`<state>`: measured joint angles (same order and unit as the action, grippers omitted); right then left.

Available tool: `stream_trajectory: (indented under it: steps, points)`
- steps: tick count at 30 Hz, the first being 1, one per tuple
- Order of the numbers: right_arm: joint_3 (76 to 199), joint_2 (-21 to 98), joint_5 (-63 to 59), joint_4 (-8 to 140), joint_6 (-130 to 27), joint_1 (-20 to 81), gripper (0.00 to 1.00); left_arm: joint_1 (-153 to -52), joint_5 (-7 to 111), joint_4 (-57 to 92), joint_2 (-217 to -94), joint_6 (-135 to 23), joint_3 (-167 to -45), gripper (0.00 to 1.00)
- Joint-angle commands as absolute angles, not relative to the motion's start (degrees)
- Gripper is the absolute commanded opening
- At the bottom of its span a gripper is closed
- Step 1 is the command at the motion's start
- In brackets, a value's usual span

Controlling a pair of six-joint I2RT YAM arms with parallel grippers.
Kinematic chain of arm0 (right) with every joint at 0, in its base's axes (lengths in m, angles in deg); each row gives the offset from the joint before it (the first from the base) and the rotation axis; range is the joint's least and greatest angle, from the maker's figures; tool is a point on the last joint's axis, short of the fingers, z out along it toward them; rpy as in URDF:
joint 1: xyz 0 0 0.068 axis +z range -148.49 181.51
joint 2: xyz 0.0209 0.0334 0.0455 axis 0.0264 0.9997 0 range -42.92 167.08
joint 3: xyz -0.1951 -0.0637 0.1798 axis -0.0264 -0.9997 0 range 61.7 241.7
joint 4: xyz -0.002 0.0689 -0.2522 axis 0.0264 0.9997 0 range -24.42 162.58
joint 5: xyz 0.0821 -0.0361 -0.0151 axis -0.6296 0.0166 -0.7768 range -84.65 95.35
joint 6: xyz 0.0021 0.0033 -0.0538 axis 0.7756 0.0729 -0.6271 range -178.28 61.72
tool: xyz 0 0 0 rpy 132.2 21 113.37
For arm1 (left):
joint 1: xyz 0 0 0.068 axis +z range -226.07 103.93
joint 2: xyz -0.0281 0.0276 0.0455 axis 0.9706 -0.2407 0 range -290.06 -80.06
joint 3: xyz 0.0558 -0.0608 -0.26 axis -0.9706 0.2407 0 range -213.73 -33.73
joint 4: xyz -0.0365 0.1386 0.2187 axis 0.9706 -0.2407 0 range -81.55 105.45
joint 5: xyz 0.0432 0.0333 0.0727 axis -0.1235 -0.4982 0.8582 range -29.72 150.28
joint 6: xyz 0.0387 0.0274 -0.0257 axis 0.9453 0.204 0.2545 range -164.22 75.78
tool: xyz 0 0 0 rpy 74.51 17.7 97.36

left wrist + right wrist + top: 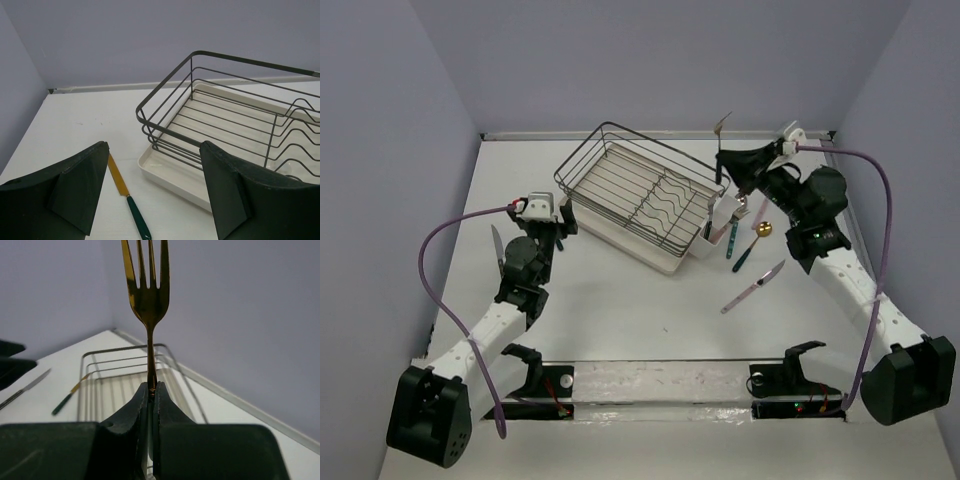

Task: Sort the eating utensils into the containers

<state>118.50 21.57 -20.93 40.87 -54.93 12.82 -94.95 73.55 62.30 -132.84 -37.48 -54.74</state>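
The white tabletop (650, 330) carries a cream plastic drip tray (660, 262) with a black wire dish rack (640, 190) towards 12 o'clock. At 2 o'clock lies a teal-handled spoon with a gold bowl (752, 248). A pink-handled table knife (754, 287) lies aslant at 4 o'clock, and a green-handled knife (496, 243) at 9 o'clock, close beside the tray.

**Colours on show**

Gold head, dark green handle on the fork (146, 295); gold blade, dark green handle on the left knife (131, 205); gold bowl, teal handle on the spoon (752, 245); pink handle on the right knife (748, 291); black wire on the dish rack (640, 195), cream on its tray (170, 175); white on the cutlery holder (720, 215) and table (650, 320); purple on 2 cables (428, 270).
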Motion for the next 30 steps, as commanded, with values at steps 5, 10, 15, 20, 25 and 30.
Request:
stream_trajectory:
  steps: [5,10,15,20,25,30]
  points:
    - [107.5,19.6,-20.1,24.6,-53.0,25.8,0.0,-94.6,72.8,66.0,-129.6,-37.6,-53.4,0.84]
    - [100.9,17.8,-14.4,19.5,-52.5,27.9,0.0,-94.6,72.6,65.8,-129.5,-37.6,-53.5,0.84]
    - [95.5,14.8,-9.9,20.5,-54.0,27.9,0.0,-94.6,72.3,65.6,-129.6,-37.6,-53.7,0.84]
    - [90.9,13.6,-5.7,18.9,-54.9,27.9,0.0,-94.6,72.4,65.4,-129.7,-37.4,-53.9,0.84]
    - [89.8,16.6,-4.4,16.2,-55.5,27.9,0.0,-94.6,72.4,64.8,-129.8,-37.3,-54.2,0.84]
    - [86.9,18.5,-0.5,12.2,-57.2,27.9,0.0,-94.6,72.8,64.6,-129.5,-36.7,-54.5,0.84]
